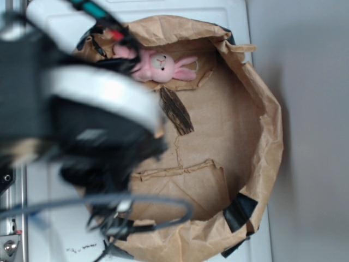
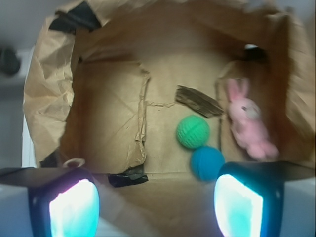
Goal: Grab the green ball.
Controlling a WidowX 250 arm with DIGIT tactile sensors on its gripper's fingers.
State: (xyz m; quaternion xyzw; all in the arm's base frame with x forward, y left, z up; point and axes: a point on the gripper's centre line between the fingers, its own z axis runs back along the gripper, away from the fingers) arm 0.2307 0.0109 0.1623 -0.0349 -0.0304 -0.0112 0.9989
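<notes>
In the exterior view, the robot arm [image 1: 82, 109] is a big blurry shape that covers the left side of the picture. It hangs over a brown paper bag [image 1: 262, 109] with its sides rolled down like a bowl. The bag sits on a white counter [image 1: 180, 10]. The arm hides the gripper here, so from this side you cannot tell how it stands. Just past the dark tip of the arm, a pink bunny [image 1: 163, 66] lies on the bag floor. A dark strip of bark [image 1: 176, 111] lies close beside the bunny. The balls do not show in this view — the arm is in front

In the wrist view, the gripper [image 2: 155, 207] looks down into the bag. Its two fingers [image 2: 74, 210] glow pale blue at the bottom corners, spread wide apart, with nothing between them. The green ball [image 2: 193, 132] lies on the bag floor ahead of the gripper, a little nearer the right finger than the left. It is not touching either finger. A blue ball [image 2: 206, 163] sits right against the green ball, closer to the gripper, just beside the top of the right finger. The bark strip lies just beyond the green ball. The pink bunny is off to the right, past the right finger — it lies along the bag wall
</notes>
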